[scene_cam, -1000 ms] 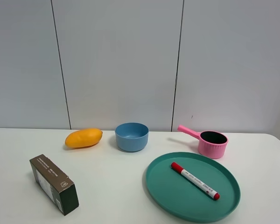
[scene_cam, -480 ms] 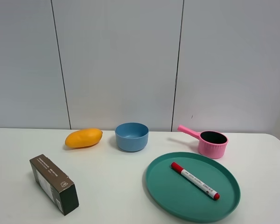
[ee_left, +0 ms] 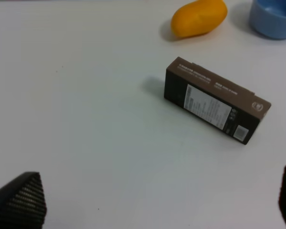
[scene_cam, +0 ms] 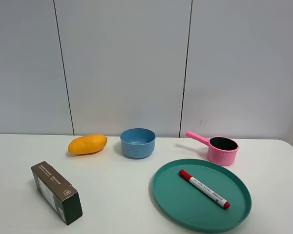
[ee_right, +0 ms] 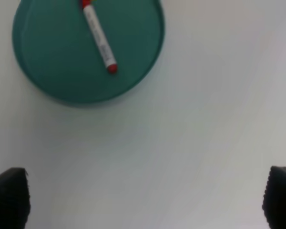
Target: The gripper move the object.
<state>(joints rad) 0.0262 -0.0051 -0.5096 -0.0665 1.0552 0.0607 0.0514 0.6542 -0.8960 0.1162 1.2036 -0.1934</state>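
Observation:
The white marker pen [scene_cam: 203, 189] with a red cap lies slantwise on a round green plate [scene_cam: 185, 207] at the front right of the white table. In the right wrist view the marker [ee_right: 99, 38] lies on the plate [ee_right: 52, 62], well apart from my right gripper [ee_right: 145, 198]. That gripper is open and empty, and only its black fingertips [ee_right: 9, 195] show. My left gripper [ee_left: 155, 200] is open and empty above bare table, with its fingertips [ee_left: 19, 200] at the frame corners. Neither gripper shows in the exterior view.
A dark brown box [scene_cam: 56, 192] lies at the front left and also shows in the left wrist view [ee_left: 212, 100]. An orange mango [scene_cam: 87, 144], a blue bowl [scene_cam: 137, 143] and a pink pot [scene_cam: 222, 149] stand along the back.

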